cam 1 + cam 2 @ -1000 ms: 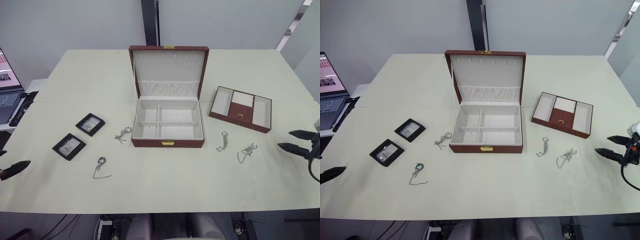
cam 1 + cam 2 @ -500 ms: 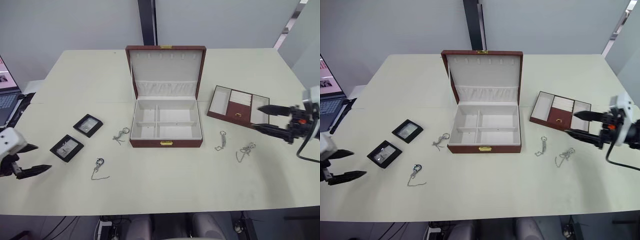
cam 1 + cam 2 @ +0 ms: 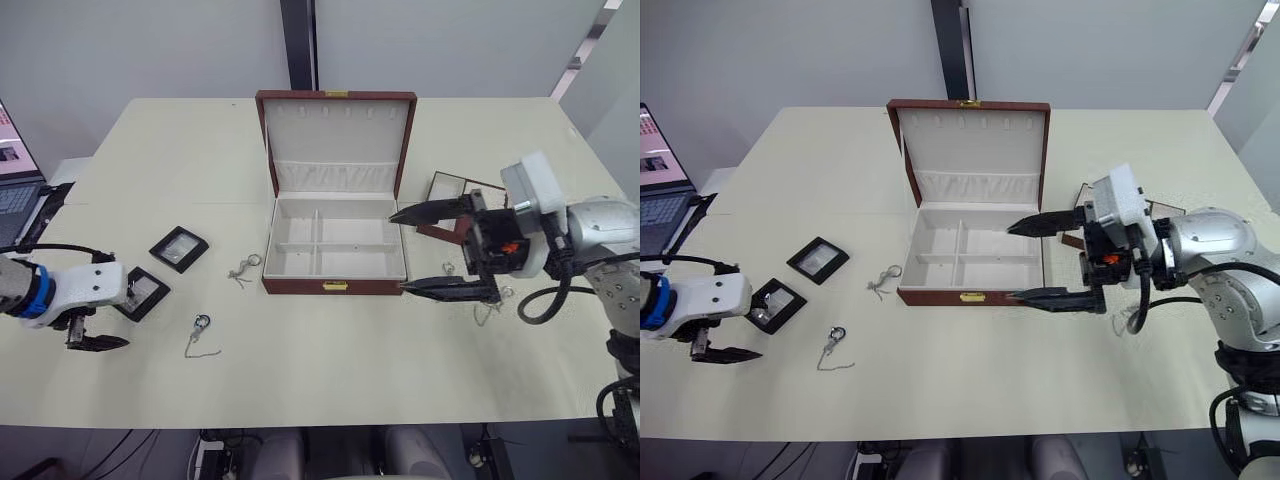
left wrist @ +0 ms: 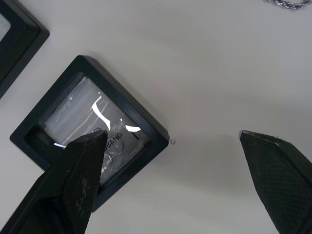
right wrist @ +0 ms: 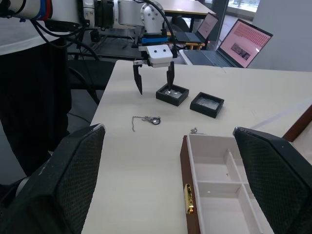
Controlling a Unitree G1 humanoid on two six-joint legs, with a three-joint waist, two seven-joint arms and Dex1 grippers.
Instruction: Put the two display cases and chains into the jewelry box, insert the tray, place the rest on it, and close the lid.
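Note:
The jewelry box (image 3: pixel 335 284) stands open mid-table with its lid (image 3: pixel 335 135) upright. My right gripper (image 3: pixel 398 252) hovers open and wide by the box's right front corner, partly covering the tray (image 3: pixel 445 190). On the left lie the two display cases (image 3: pixel 179 248) (image 4: pixel 92 131). My left gripper (image 3: pixel 118 322) is open, one finger (image 4: pixel 78 170) over the nearer case and the other over bare table. One chain (image 3: pixel 241 270) lies by the box's left front, another chain (image 3: pixel 200 335) nearer the front, and two chains (image 3: pixel 447 268) (image 3: pixel 488 308) under my right arm.
A laptop (image 3: pixel 15 195) sits past the table's left edge. Bare table (image 3: pixel 330 370) stretches in front of the box. A dark post (image 3: pixel 298 45) rises behind the table's far edge.
The left gripper has moved in from the table's left edge to the nearer display case. The right gripper has swung left from the table's right edge to the box's right front corner.

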